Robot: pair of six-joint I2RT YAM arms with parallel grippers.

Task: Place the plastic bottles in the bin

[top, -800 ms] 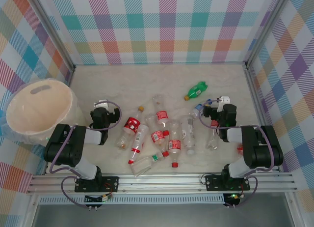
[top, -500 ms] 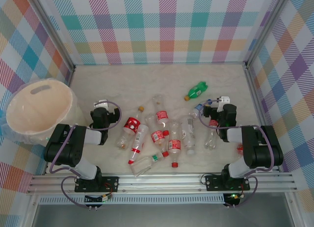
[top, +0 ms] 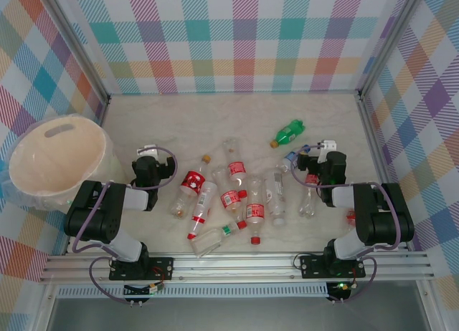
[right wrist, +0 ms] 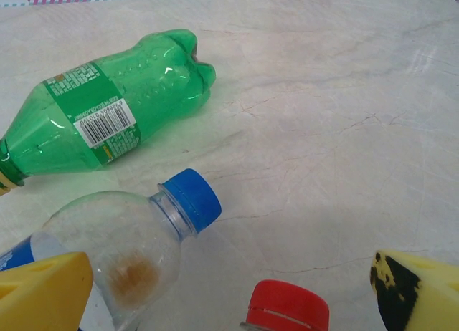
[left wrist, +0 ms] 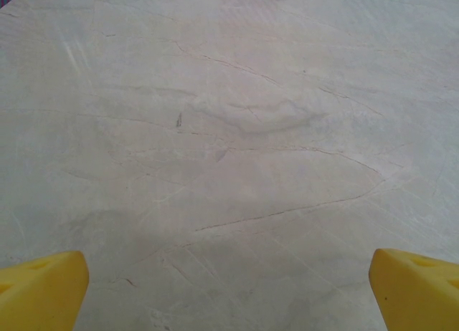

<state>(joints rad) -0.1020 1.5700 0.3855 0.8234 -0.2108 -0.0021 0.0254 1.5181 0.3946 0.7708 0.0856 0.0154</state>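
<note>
Several clear plastic bottles (top: 233, 195) with red labels and caps lie scattered mid-table. A green bottle (top: 287, 132) lies behind them, on its side in the right wrist view (right wrist: 107, 120). The cream bin (top: 61, 162) stands at the far left. My left gripper (top: 148, 159) hovers between bin and pile; its yellow fingertips (left wrist: 39, 291) are wide apart over bare table, open. My right gripper (top: 324, 155) is open too, low over a blue-capped clear bottle (right wrist: 129, 252) near its left finger and a red cap (right wrist: 287, 306) between the fingers, gripping neither.
The marble-look tabletop (top: 215, 116) is fenced by plaid walls with metal posts at the back corners. A metal rail (top: 237, 263) runs along the near edge. A red-capped bottle lies by the front of the pile.
</note>
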